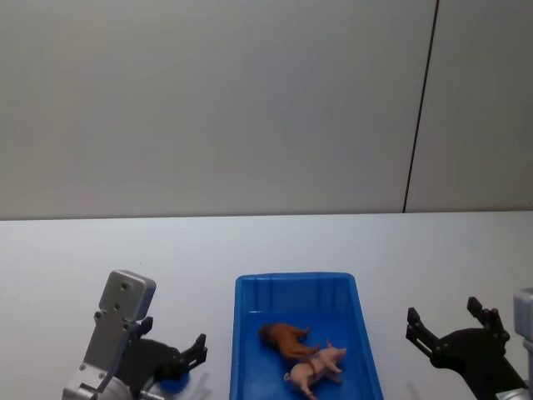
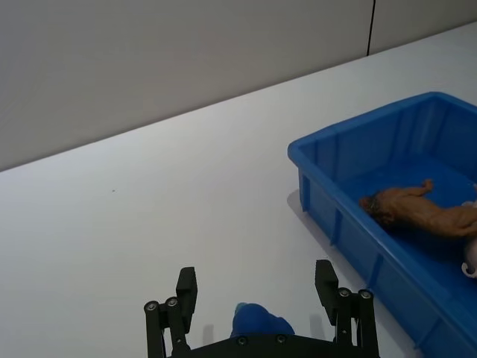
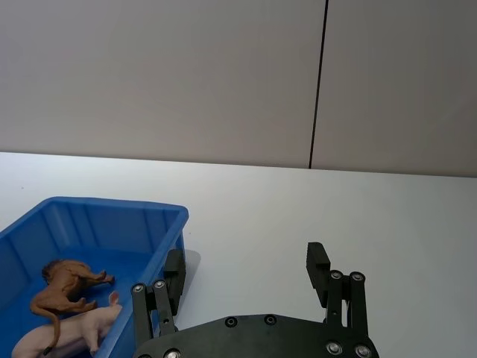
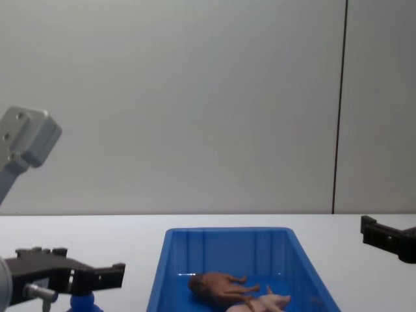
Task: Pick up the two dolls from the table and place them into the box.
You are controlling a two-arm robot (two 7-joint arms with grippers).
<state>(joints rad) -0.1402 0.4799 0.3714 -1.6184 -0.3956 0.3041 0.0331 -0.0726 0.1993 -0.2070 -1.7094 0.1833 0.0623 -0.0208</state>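
Two dolls lay inside the box (image 1: 250,333), toward its near end: the reddish-brown doll (image 1: 285,339) on its side with its long axis running roughly across the box, and the pale pink doll (image 1: 318,364) just in front of it, touching or nearly touching it. The box sat at the middle of the table (image 1: 83,250) near its front edge. The left gripper (image 1: 185,354) hung off the box's left side with its jaws spread and nothing between them, above a small blue object (image 2: 257,322). The right gripper (image 1: 454,323) was off the box's right side, likewise spread and empty. The blue object remained on the tabletop, so the placing did not look complete, and what remained was probably for the left gripper to grasp it and place it in the box.
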